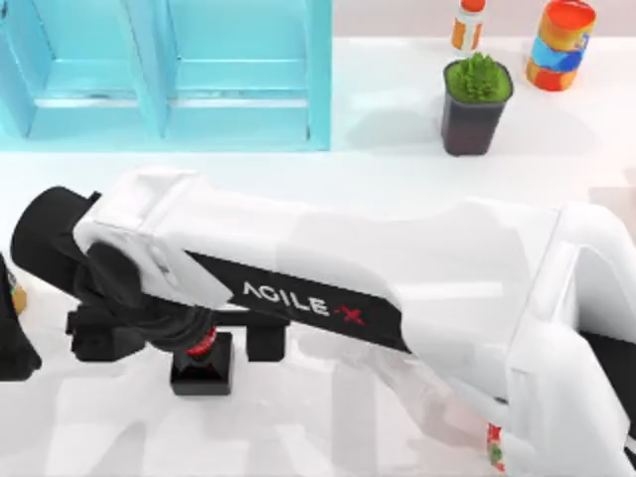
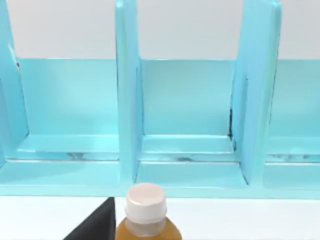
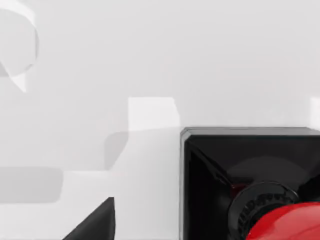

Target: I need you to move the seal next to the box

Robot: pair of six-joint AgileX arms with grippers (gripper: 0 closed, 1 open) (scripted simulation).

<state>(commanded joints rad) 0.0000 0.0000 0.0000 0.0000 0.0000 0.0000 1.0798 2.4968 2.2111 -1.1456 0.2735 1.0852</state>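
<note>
Right arm stretched across the desk [image 1: 397, 139] toward the left, its end effector [image 1: 179, 336] low over the seal [image 1: 202, 363] — grip state hidden, cannot tell, seal standing on the desk front-left, light-blue cabinet [image 1: 169, 70] behind, left arm parked at the left edge.

Overhead view and close right-wrist view share the seal [image 1: 202, 358].

The right arm [image 1: 397, 268] has a smooth white shell. A black panel reads AGILE in white and X in red. Its wrist end is black.
</note>
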